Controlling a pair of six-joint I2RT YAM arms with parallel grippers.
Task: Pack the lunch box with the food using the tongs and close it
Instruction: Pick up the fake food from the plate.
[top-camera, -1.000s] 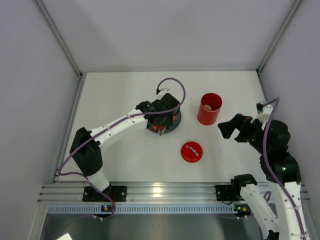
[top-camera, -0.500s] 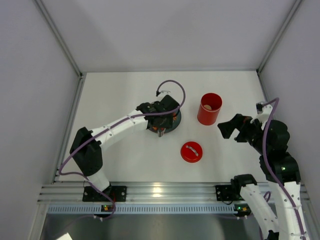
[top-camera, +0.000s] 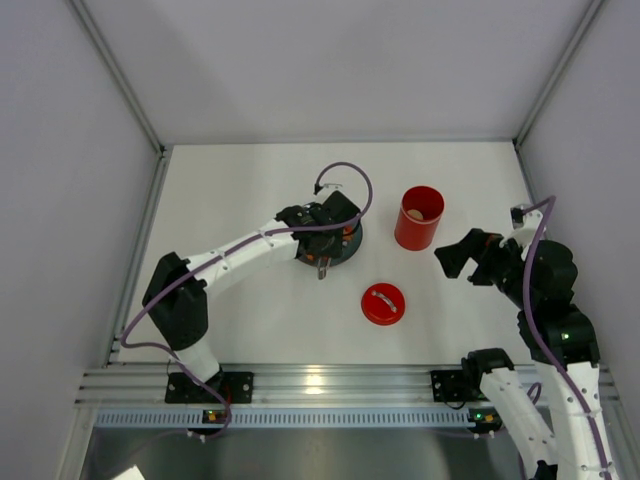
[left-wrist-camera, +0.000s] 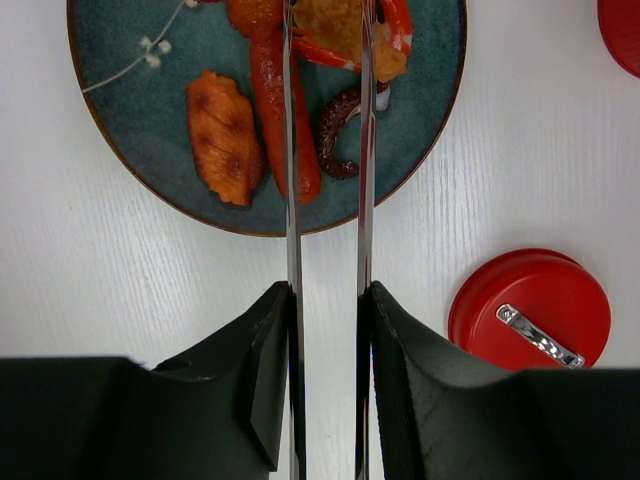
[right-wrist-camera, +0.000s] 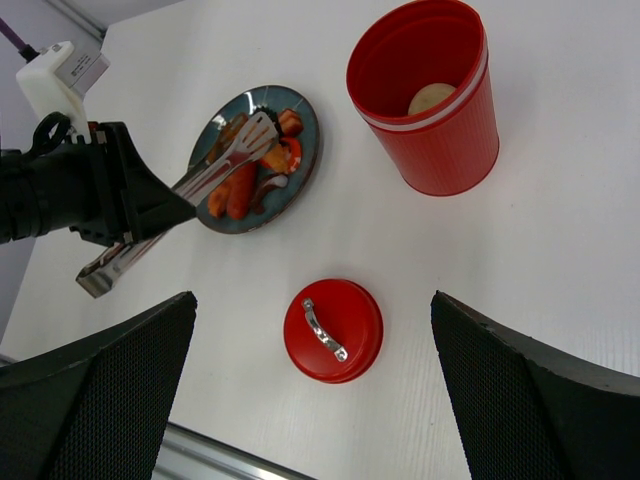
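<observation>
Tongs (left-wrist-camera: 292, 220), pinched by the left gripper (left-wrist-camera: 327, 295), are now pressed narrower than a moment ago, seemingly around a fried piece (left-wrist-camera: 340, 25) on the plate (left-wrist-camera: 130, 140), so a lift is probably next; the open lunch box (top-camera: 419, 217) stands well apart to the right, the lid (top-camera: 383, 304) off that path, the right gripper (top-camera: 452, 256) spread wide beside it.

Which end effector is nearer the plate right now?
Left. The left end effector holds the tongs over the plate; the right end effector hangs open beyond the lunch box, farther right.
</observation>
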